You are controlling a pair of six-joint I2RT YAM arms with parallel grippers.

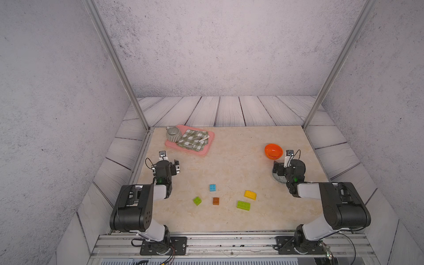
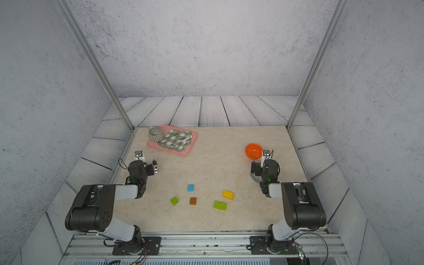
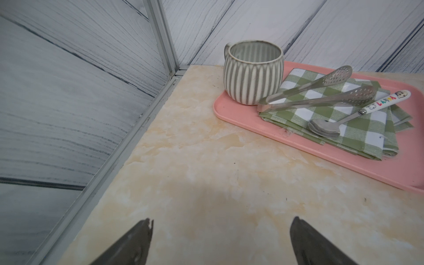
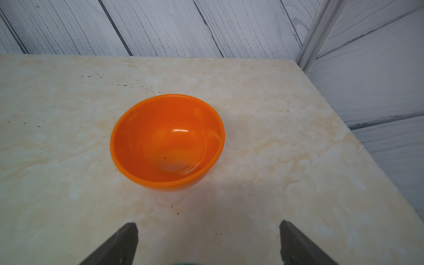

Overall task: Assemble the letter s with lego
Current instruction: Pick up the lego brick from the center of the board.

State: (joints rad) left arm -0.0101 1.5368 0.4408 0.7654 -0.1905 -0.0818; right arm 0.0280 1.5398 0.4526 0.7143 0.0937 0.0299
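Five lego (image 1: 212, 187) bricks lie nearer my arm bases than my left gripper (image 3: 222, 220) and right gripper (image 4: 208, 222); both jaws wide, empty.

left arm (image 1: 135, 206) and right arm (image 1: 341, 206): black joint housings, light-grey links, green LED (image 1: 160, 181) at each wrist, looping black cables (image 1: 134, 241), black screwed base plates (image 1: 177, 244). left gripper (image 3: 222, 219), right gripper (image 4: 208, 222): dark tapered fingers (image 3: 137, 243).

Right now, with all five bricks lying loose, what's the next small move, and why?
Probably turn the right gripper away from the orange bowl and toward the long lime-green brick. That brick lies loose on that arm's side, nothing is joined yet, the gripper is open and empty, and a long brick would suit the S's base.
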